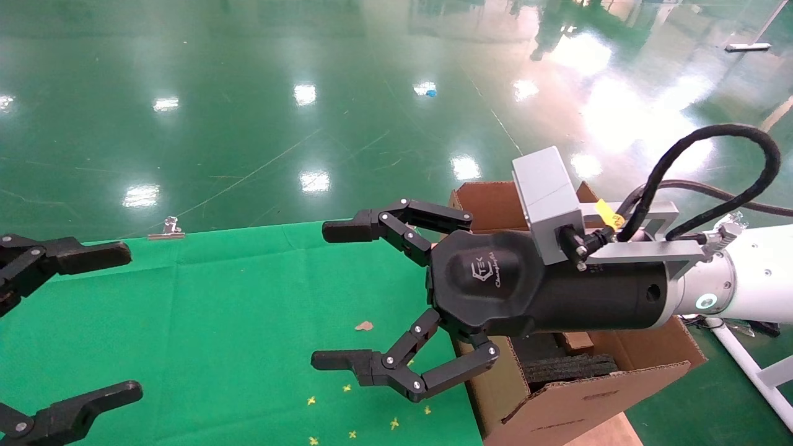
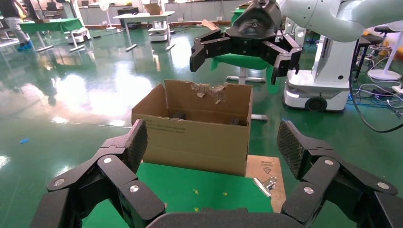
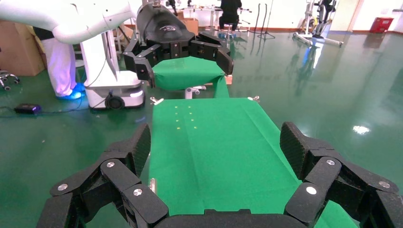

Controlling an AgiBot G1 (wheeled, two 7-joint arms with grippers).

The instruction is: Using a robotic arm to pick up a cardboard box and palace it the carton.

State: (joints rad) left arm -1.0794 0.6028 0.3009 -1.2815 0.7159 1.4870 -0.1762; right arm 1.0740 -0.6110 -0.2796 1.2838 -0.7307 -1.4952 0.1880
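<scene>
My right robotic arm (image 1: 743, 272) reaches in from the right. Its black gripper (image 1: 331, 296) is open and empty above the green cloth, just left of the carton (image 1: 557, 402). It also shows in the left wrist view (image 2: 244, 57), above the carton's (image 2: 199, 137) ragged flap. Black foam (image 1: 570, 367) lines the carton. A small brown cardboard piece (image 1: 576, 339) lies inside, mostly hidden under my right gripper; I cannot tell whether it is the cardboard box. My left gripper (image 1: 118, 322) is open and empty at the table's left edge.
The green cloth (image 1: 217, 310) covers the table and carries small yellow marks and a brown scrap (image 1: 364, 325). A metal clip (image 1: 166, 230) holds its far edge, another (image 2: 266, 184) sits near the carton. The carton stands on a wooden board (image 2: 263, 168). Green floor surrounds the table.
</scene>
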